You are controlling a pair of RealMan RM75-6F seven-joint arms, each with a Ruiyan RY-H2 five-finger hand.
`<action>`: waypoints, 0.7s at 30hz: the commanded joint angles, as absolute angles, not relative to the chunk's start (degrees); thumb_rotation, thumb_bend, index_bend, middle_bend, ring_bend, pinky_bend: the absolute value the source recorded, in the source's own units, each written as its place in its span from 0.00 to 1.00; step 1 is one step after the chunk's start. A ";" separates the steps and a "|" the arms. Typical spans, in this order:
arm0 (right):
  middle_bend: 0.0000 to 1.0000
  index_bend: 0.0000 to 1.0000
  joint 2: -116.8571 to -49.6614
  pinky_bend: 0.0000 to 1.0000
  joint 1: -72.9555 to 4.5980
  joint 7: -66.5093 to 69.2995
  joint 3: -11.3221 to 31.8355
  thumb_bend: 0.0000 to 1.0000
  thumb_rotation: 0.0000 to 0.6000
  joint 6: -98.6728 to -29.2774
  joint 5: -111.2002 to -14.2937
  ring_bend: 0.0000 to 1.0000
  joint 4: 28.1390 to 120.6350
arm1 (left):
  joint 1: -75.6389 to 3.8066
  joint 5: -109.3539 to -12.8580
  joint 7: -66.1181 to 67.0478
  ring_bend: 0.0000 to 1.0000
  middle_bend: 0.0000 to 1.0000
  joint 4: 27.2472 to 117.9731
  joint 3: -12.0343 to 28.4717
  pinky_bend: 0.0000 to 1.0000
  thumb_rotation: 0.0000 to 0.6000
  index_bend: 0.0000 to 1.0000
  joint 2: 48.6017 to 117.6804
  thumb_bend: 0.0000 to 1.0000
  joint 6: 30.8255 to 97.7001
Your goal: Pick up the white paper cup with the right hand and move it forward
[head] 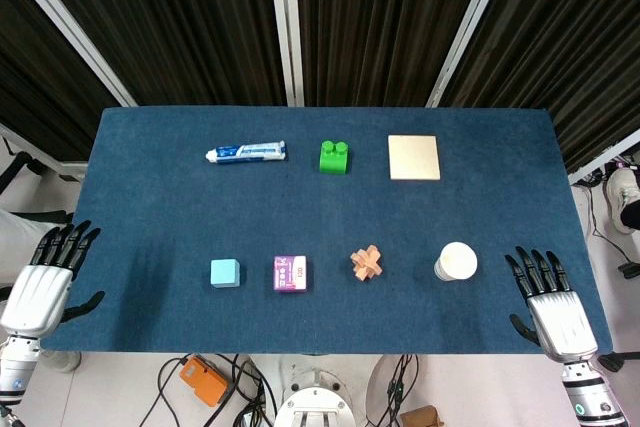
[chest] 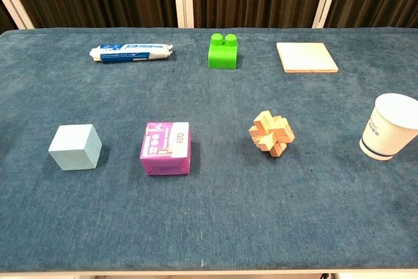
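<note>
The white paper cup (head: 456,262) stands upright on the blue table near its front right; the chest view shows the cup (chest: 388,127) at the right edge, mouth up. My right hand (head: 548,302) lies palm down at the table's front right corner, fingers spread, a short gap to the right of the cup and holding nothing. At the front left edge rests my left hand (head: 45,279), also spread and empty. Neither hand appears in the chest view.
In the front row stand a light blue cube (head: 225,273), a purple box (head: 289,274) and a wooden puzzle knot (head: 366,264). Farther back lie a toothpaste tube (head: 246,152), a green brick (head: 334,156) and a flat wooden square (head: 413,157).
</note>
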State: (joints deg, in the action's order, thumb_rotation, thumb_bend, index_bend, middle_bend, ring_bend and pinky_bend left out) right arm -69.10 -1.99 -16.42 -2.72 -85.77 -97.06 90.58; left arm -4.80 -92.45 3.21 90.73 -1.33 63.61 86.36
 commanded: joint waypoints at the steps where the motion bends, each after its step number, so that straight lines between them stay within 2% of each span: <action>1: 0.00 0.00 -69.22 0.00 -2.18 -16.69 -2.70 0.38 1.00 -85.31 -96.83 0.00 90.61 | -4.72 -92.50 2.95 0.00 0.00 90.63 -1.36 0.01 1.00 0.00 63.57 0.15 86.49; 9: 0.00 0.00 -69.04 0.00 -5.26 -14.81 -1.33 0.38 1.00 -80.80 -95.16 0.00 91.55 | -4.79 -92.60 1.95 0.00 0.00 90.74 -1.43 0.01 1.00 0.00 63.09 0.15 86.39; 16: 0.00 0.00 -67.62 0.00 -13.82 -19.86 3.08 0.38 1.00 -67.49 -88.60 0.00 96.84 | -4.53 -92.40 2.00 0.00 0.00 90.74 -1.33 0.01 1.00 0.00 63.08 0.15 86.77; 21: 0.00 0.00 -69.52 0.00 -19.04 -24.70 4.98 0.38 1.00 -59.26 -82.55 0.00 97.51 | -4.61 -91.94 2.09 0.00 0.00 90.81 -1.16 0.01 1.00 0.00 63.10 0.15 86.46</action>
State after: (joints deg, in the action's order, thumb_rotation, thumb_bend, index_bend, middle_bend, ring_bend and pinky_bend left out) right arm -68.66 -16.02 -21.91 3.44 -62.91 -85.81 96.46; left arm -4.60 -91.94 2.09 90.80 -1.16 63.11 86.46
